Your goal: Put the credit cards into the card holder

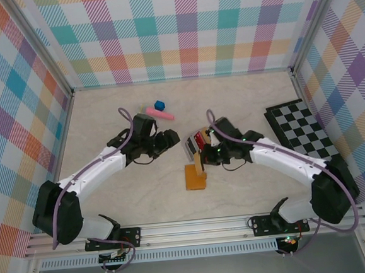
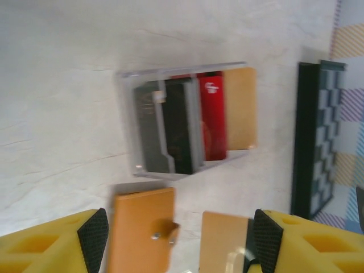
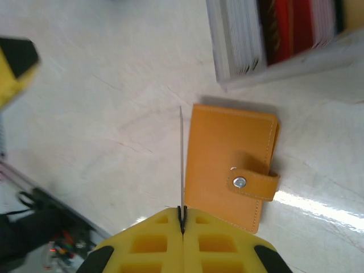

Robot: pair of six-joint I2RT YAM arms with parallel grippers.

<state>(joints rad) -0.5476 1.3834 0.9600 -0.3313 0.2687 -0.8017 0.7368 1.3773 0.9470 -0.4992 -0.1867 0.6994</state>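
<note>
One card (image 3: 181, 159) sits pinched edge-on in right gripper (image 3: 182, 213), just beside closed card holder (image 3: 230, 168); left gripper (image 2: 179, 233) gapes empty near card stack (image 2: 187, 125).

Chequered board (image 1: 302, 130), blue cube (image 1: 160, 105), pink stick (image 1: 160, 114)

1. Table (image 1: 104, 111): pale beige, faintly veined, beneath left gripper (image 1: 172, 139) and right gripper (image 1: 201, 162).
2. Walls (image 1: 180, 29): pastel plaid panels beyond both, also left of left gripper and right of right gripper.
3. Metal posts (image 1: 41, 49) at far corners.
4. Glare streak (image 3: 318, 209) on table, just right of right gripper.
</note>
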